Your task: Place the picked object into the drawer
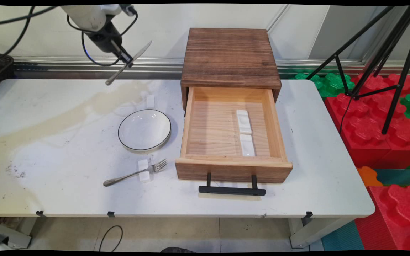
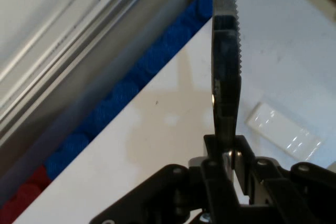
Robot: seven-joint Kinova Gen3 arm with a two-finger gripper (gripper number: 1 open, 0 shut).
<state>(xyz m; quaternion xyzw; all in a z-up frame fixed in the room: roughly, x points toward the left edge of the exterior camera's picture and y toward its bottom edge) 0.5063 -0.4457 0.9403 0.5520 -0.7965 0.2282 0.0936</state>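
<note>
Knife [image 1: 129, 62] in hand was how we found things: the jaws [image 1: 126, 59] were closed on it near its middle, and it hung tilted in the air above the desk's [image 1: 66, 149] far edge, toward the far-left corner, blade up and to the right, handle down and to the left. In the hand view we saw the serrated blade rising straight out from between the shut fingers [image 2: 214, 153]. On the desk below, a small white rest [image 1: 150, 101] lay bare near the far edge, just beyond the plate [image 1: 144, 130]. A fork [image 1: 135, 173] lay across a second rest [image 1: 143, 170] at the near side of the plate. The wooden drawer [image 1: 231, 133] stood pulled open with two white rests [image 1: 245, 132] inside. The arm reached in from the upper left, raised well clear of the desk, wrist angled down and to the right.
</note>
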